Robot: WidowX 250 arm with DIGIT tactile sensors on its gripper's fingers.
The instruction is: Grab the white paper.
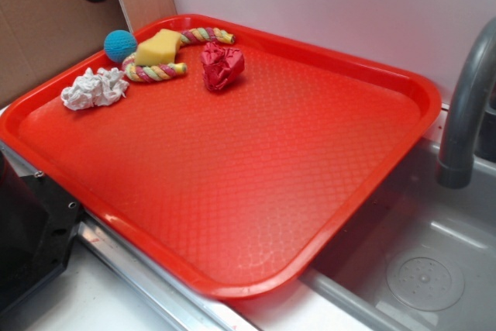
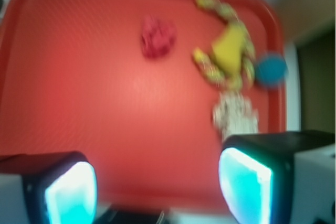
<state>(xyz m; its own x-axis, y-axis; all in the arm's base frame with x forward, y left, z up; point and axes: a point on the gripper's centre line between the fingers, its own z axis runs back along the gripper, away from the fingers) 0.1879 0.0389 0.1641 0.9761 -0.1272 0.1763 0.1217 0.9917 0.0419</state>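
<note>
Filling most of both views, a red tray point(image 1: 256, 160) rests partly over a grey sink point(image 1: 418, 269) with a grey faucet point(image 1: 465, 106) to one side. From the wrist view, the hand point(image 2: 157, 187) hangs above the tray with its two glowing fingers point(image 2: 71, 192) spread wide, nothing between them. Clustered in the tray's far corner lie a striped rope toy point(image 1: 159, 72), a yellow sponge wedge point(image 1: 159, 46) resting on it, the white paper point(image 1: 94, 88) just beside the rope's end near the rim, a crumpled red paper wad point(image 1: 221, 66), and a blue ball point(image 1: 120, 45) beside the rope's bend.

Gripper point(image 2: 157, 192) jaws apart, empty
</note>
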